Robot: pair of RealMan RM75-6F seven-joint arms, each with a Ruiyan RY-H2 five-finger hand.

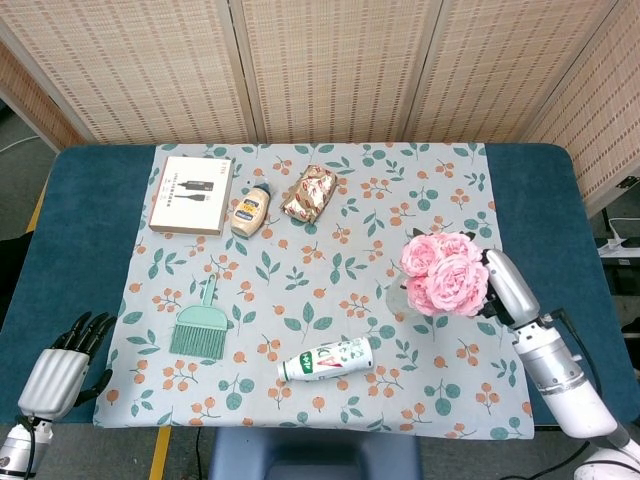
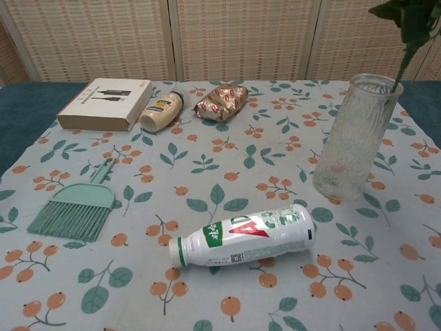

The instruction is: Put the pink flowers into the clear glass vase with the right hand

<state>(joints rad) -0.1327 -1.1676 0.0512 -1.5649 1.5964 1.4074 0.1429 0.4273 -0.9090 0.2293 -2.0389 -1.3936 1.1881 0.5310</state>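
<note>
The pink flowers (image 1: 445, 275) hang as a bunch right over the clear glass vase (image 2: 355, 138), hiding most of it in the head view. My right hand (image 1: 507, 285) holds the bunch from the right side, its fingers tucked under the blooms. In the chest view the green stem (image 2: 408, 58) slants down from the top right, and its lower end meets the vase mouth at the right rim. The blooms and the right hand are out of the chest view. My left hand (image 1: 68, 368) rests at the table's front left edge, fingers apart, holding nothing.
A white drink bottle (image 2: 244, 236) lies on its side in front of the vase. A green brush (image 1: 200, 325) lies left of centre. At the back are a box (image 1: 191, 194), a squeeze bottle (image 1: 251, 209) and a snack packet (image 1: 308, 192).
</note>
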